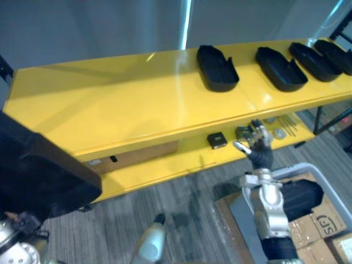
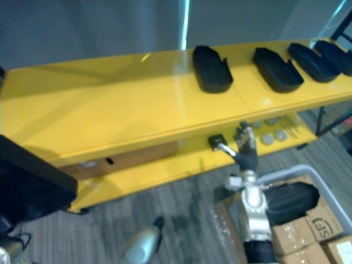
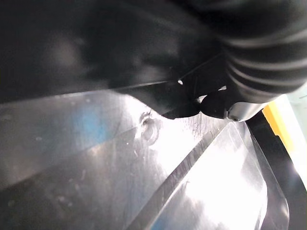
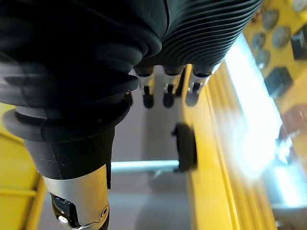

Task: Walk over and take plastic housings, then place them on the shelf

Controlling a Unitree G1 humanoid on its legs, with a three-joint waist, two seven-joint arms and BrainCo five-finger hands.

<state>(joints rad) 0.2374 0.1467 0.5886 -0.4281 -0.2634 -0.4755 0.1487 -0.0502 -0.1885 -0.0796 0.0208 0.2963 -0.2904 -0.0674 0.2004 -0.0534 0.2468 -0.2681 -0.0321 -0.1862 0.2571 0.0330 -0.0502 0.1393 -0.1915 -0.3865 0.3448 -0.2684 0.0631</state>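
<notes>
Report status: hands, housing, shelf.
Right hand open, empty, by the lower shelf. Left hand against a carried housing, not yet shelved. Four more housings on the top shelf, right end.

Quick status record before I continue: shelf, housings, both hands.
top shelf: yellow, four black housings toward its right end
fifth housing: black, lower left, against the left hand
left hand: grip hidden
right hand: open, empty, raised before the lower shelf
lower shelf: small black box, grey discs
</notes>
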